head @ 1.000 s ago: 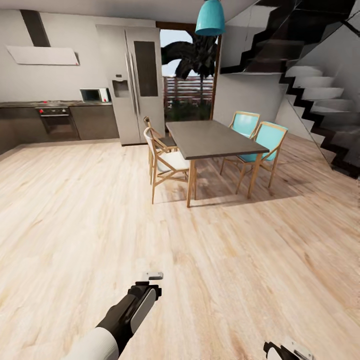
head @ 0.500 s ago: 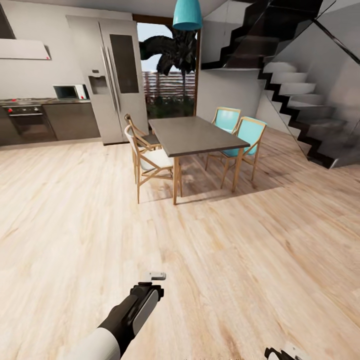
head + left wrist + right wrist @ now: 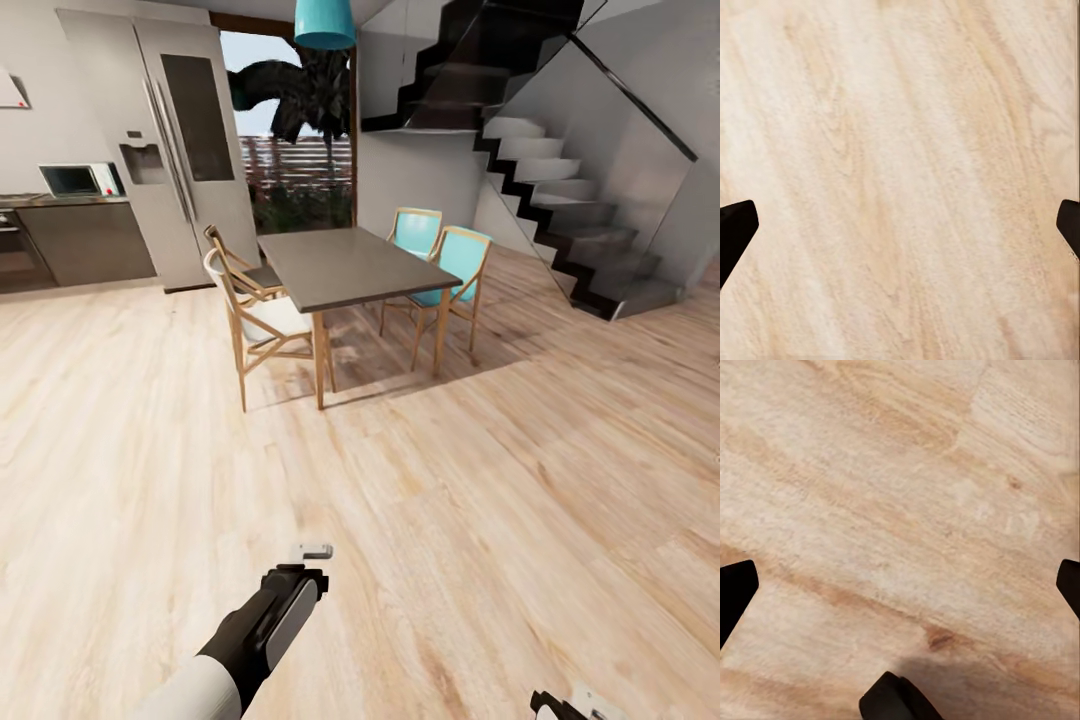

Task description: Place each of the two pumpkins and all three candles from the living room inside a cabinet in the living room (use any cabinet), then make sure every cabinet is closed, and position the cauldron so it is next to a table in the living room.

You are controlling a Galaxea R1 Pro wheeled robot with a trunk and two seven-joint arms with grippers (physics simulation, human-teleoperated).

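— While the head camera looks out over the pale wood floor (image 3: 480,520), what stands ahead?

— A dining table (image 3: 340,265) with a dark grey top and light wooden legs. Two wooden chairs, one with a white seat and one with a dark seat, are at its left side, two turquoise chairs (image 3: 445,262) at its right. A turquoise pendant lamp (image 3: 325,22) hangs above it.

— And behind that?

— A tall steel fridge (image 3: 165,140) at the left, with a microwave (image 3: 75,180) on the dark kitchen worktop (image 3: 60,200) beside it. A glass door (image 3: 290,140) behind the table shows a dark palm outside. A dark staircase (image 3: 560,180) with pale steps climbs along the right wall.

— Where are the pumpkins, candles, cabinet and cauldron?

— I cannot place any of them from these pictures; what I see is the kitchen and dining end of the room.

— The arms?

— The left arm (image 3: 235,640) reaches forward low in the head view, white sleeve then black forearm, with the left end effector (image 3: 312,550) above bare floor. In the left wrist view its dark fingertips (image 3: 735,232) sit at opposite edges with nothing but floorboards between them, so it is spread wide and holds nothing.

— The right one?

— The right end effector (image 3: 575,705) peeks in at the lower edge of the head view. In its wrist view the fingertips (image 3: 736,589) are likewise far apart over wood grain, empty.
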